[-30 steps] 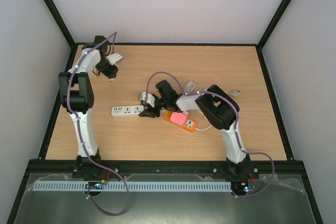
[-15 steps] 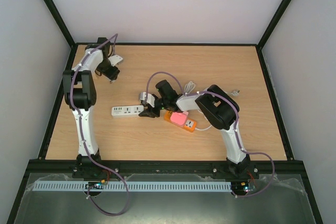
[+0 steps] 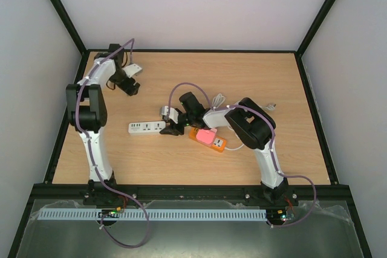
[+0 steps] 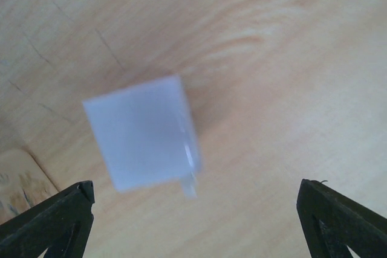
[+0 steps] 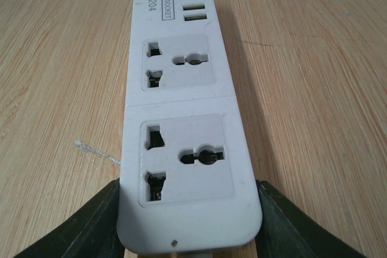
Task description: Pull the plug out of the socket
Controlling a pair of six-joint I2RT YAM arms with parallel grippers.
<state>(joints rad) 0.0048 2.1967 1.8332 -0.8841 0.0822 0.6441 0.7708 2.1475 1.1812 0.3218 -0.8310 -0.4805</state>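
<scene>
- Light-wood table top (image 3: 272, 155) inside a black-framed cell with pale walls; both arms reach out over it.
- White rectangular plastic power strip (image 5: 181, 119) lies flat near the middle of the table, its long axis running left to right in the overhead view.
- Right wrist view: the strip's two universal sockets and the row of USB ports at its far end are all unoccupied. Nothing is plugged in.
- Right gripper (image 3: 170, 127) is at the strip's right end. Its dark fingers (image 5: 91, 228) sit against both long sides of the strip, clamped onto the casing.
- Small white cube-shaped plug (image 4: 142, 143) lies on the bare wood, off the strip, with one metal prong showing at its lower edge. The left wrist view is blurred, so no finer detail can be read.
- Left gripper (image 3: 130, 87) is well apart from the strip, beyond its left end toward the far-left corner of the table, and hangs above the plug.
- Its black fingertips (image 4: 66, 209) are spread wide, one at each lower corner of the wrist view. They are released, with the plug between them and touching neither.
- Orange rectangular power strip with a pink block on top (image 3: 208, 138) lies just beside the white strip's right end, on the near side, beneath the right forearm.
</scene>
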